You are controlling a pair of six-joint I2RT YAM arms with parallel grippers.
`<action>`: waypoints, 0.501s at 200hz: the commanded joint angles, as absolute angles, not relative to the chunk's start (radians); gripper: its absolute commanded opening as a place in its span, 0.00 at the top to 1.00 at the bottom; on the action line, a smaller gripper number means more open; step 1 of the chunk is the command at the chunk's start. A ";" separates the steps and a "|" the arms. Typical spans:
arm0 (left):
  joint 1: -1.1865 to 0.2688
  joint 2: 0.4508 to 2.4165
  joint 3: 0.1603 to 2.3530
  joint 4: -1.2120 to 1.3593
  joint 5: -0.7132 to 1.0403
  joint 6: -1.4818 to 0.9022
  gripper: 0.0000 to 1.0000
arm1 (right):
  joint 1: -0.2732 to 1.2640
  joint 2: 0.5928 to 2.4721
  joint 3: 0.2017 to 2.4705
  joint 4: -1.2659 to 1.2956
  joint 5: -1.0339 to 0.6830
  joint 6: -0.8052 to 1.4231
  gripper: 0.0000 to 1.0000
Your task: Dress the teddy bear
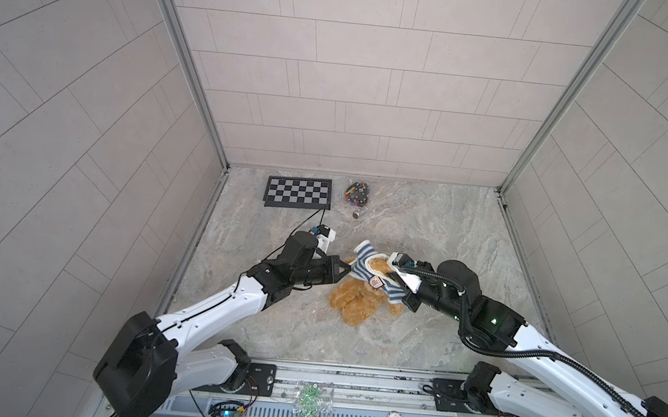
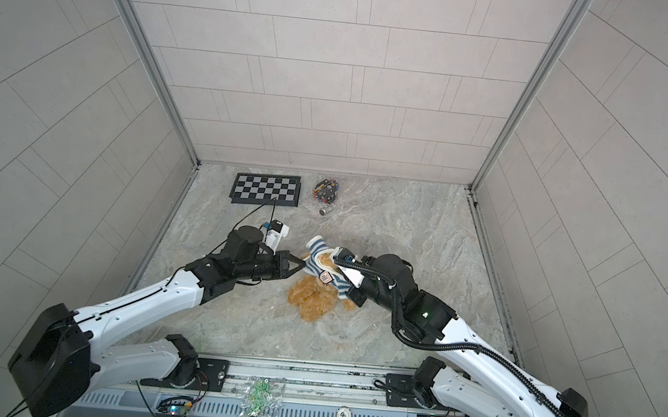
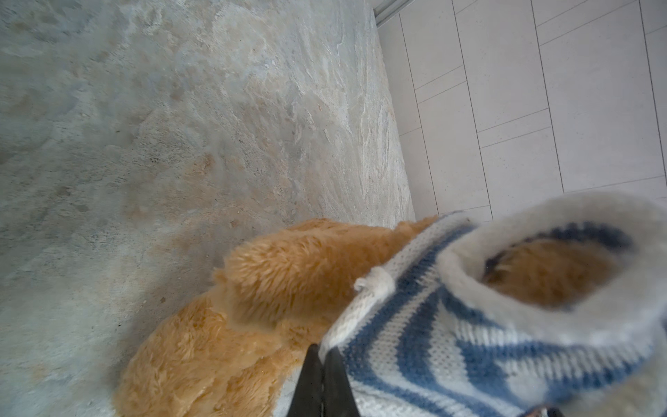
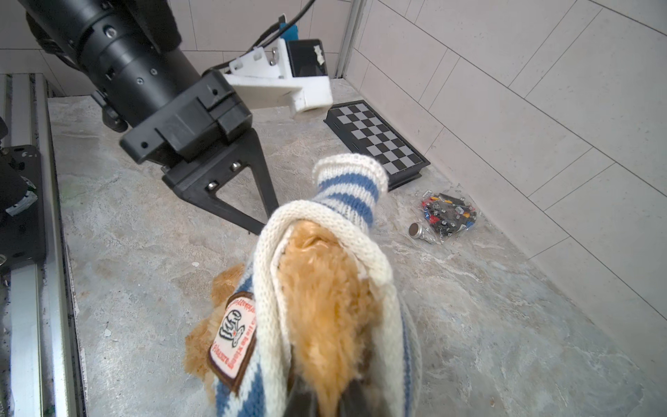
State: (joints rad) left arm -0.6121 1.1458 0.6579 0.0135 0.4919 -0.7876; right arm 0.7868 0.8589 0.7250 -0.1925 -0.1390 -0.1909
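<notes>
Teddy bear (image 1: 356, 305) is lying centrally on the table (image 1: 446, 237). We are stretching the striped shirt (image 1: 362, 267) partly over it, with the left gripper (image 1: 346, 270) pinching its left hem and the right gripper (image 1: 392, 277) clamping its right edge. One sleeve (image 4: 348, 180) has the bear's arm inside, so the shirt is awaiting pulling down.

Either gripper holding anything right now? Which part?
Left gripper pinches the striped shirt at its side edge. Right gripper is shut inside the shirt's cream-rimmed opening, on teddy bear fur or knit, cannot tell.

White links (image 1: 214, 310), black joints (image 1: 137, 366), apparently corrugated cable (image 1: 527, 355)
</notes>
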 commanded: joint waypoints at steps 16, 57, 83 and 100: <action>-0.657 1.107 0.643 -0.033 0.545 -0.749 1.00 | 0.775 0.888 0.774 -0.155 -0.078 -0.142 1.00; -0.727 1.091 0.644 0.253 0.632 -0.864 1.00 | 0.775 0.920 0.808 -0.193 -0.092 -0.143 1.00; -0.758 1.114 0.674 0.179 0.672 -0.811 1.00 | 0.775 0.917 0.810 -0.208 -0.069 -0.135 1.00; -0.771 1.126 0.686 0.085 0.693 -0.750 1.00 | 0.773 0.919 0.814 -0.218 -0.055 -0.128 1.00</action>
State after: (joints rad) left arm -0.7433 1.1149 0.6518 0.1608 0.6075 -0.8249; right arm 0.7795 0.9283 0.7780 -0.2245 -0.1036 -0.1474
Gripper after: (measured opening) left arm 0.042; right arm 0.083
